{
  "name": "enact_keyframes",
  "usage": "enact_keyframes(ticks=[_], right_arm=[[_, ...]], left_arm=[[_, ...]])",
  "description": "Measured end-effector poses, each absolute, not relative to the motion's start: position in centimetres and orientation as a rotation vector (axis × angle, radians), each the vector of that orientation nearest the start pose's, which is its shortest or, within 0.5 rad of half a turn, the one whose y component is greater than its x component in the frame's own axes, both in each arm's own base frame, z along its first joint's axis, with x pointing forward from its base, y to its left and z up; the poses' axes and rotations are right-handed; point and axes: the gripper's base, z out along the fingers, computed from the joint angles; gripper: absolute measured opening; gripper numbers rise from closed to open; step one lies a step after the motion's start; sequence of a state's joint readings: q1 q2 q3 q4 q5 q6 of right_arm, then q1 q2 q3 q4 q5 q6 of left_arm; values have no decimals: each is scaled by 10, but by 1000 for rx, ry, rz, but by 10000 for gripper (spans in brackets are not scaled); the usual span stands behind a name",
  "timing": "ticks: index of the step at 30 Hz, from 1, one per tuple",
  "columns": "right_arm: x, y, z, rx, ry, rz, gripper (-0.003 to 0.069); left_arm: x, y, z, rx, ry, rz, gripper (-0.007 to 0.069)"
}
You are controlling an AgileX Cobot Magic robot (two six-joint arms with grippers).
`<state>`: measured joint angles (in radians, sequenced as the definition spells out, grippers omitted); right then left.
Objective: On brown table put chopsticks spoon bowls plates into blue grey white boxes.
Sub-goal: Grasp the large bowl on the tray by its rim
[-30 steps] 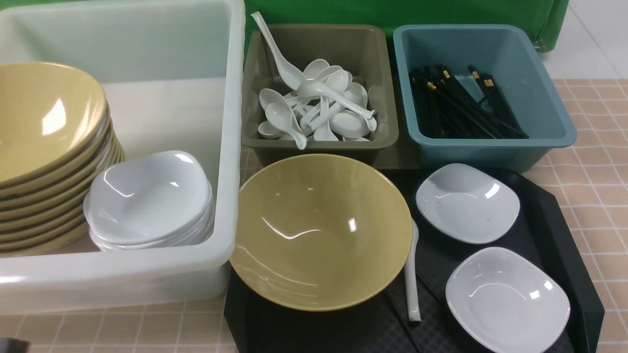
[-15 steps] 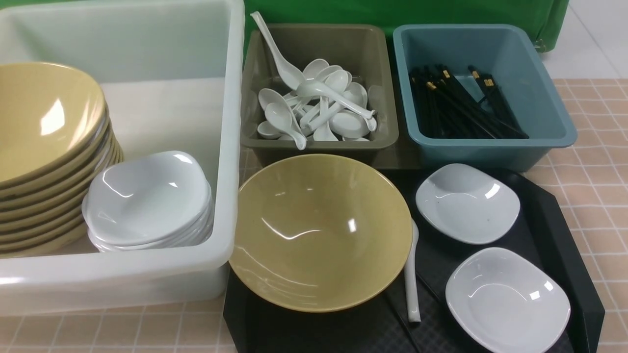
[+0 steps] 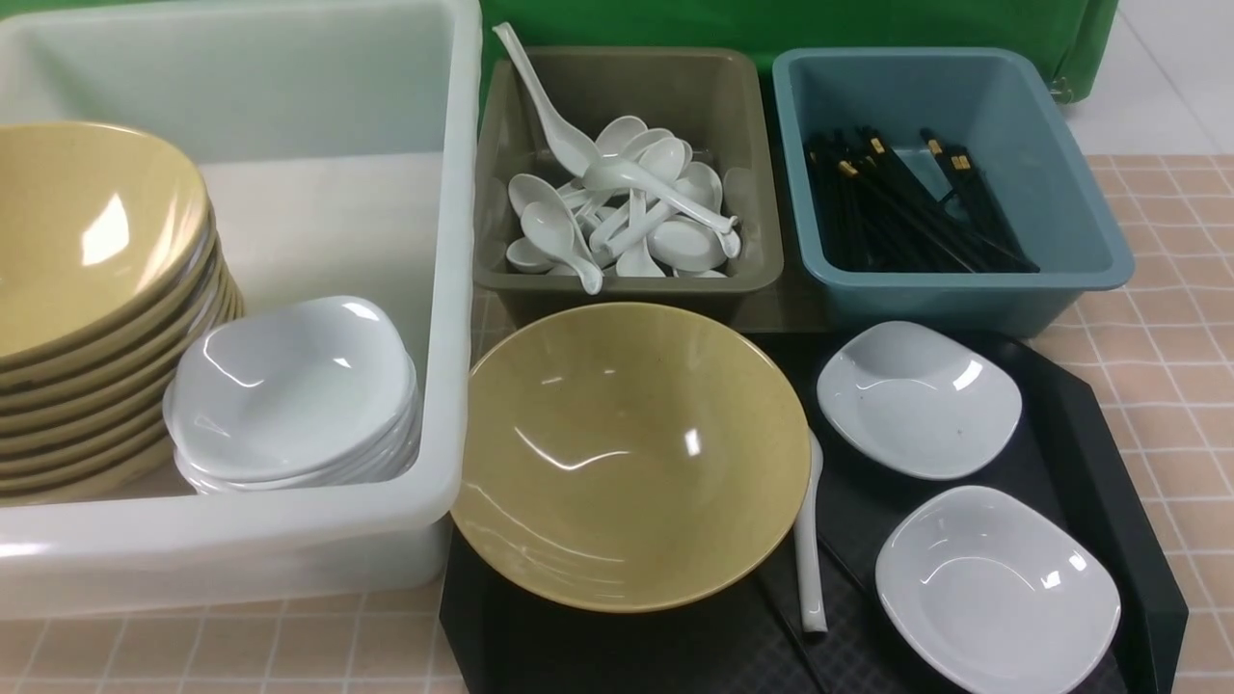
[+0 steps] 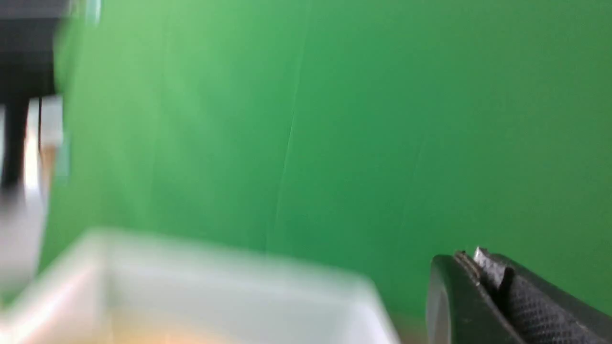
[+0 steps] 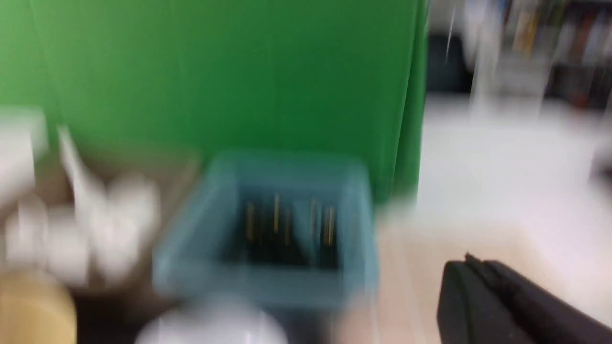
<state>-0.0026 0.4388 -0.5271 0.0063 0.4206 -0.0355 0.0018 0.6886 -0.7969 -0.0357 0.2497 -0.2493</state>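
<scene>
Bench (image 3: 1176,289) carries three boxes and a black tray (image 3: 1089,434). White box (image 3: 241,559): stacked bowls (image 3: 87,241) beside stacked plates (image 3: 289,386). Grey box (image 3: 627,72): heaped spoons (image 3: 627,207). Blue box (image 3: 964,289): chopsticks (image 3: 906,207). On the tray: one loose bowl (image 3: 627,453), a loose spoon (image 3: 808,540) partly hidden under its right rim, then a far plate (image 3: 916,400) and a near plate (image 3: 998,588). Left claw (image 4: 497,296) and right claw (image 5: 497,301) each show one dark, blurred finger; both claws are shut.
</scene>
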Motion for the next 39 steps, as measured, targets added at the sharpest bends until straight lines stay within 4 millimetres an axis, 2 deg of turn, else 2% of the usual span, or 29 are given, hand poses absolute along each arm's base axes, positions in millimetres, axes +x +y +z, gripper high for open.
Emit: enact_keyframes(ticks=[1,2,3,4,7,9,13,16,19,21,22,25,30,35,39], right_arm=[[95,1,311,-41,1927,-13,38],[97,2,309,-48,1952,-10,38],[100,4,298,-88,2076,1,38],[100,6,292,-118,2145,7,38],[104,14,278,-269,2287,23,38],[106,16,275,-311,2299,24,38],[113,24,259,-408,2215,43,38],[114,29,245,-436,2158,61,38],[112,33,236,-481,2153,82,38],[112,36,237,-515,2129,94,38],[112,37,237,-521,2128,94,38],[111,40,237,-577,2115,98,38],[110,41,237,-597,2113,96,38],[110,41,237,-597,2109,95,38],[111,41,237,-597,2108,95,38]], left_arm=[[147,-5,395,-207,1705,-242,7],[149,-7,392,-197,1746,-240,7],[158,-17,387,-123,1894,-259,7],[166,-25,384,-63,1964,-277,7],[185,-63,374,253,2231,-372,7],[194,-80,371,360,2280,-430,7],[233,-147,354,681,2365,-594,7],[252,-180,336,816,2394,-585,7],[274,-211,309,922,2451,-518,7],[286,-225,287,949,2508,-462,7],[288,-227,283,950,2519,-449,7],[302,-234,254,934,2598,-349,7],[312,-239,226,910,2672,-306,7],[311,-250,210,842,2739,-430,7],[301,-272,202,818,2766,-625,7]])
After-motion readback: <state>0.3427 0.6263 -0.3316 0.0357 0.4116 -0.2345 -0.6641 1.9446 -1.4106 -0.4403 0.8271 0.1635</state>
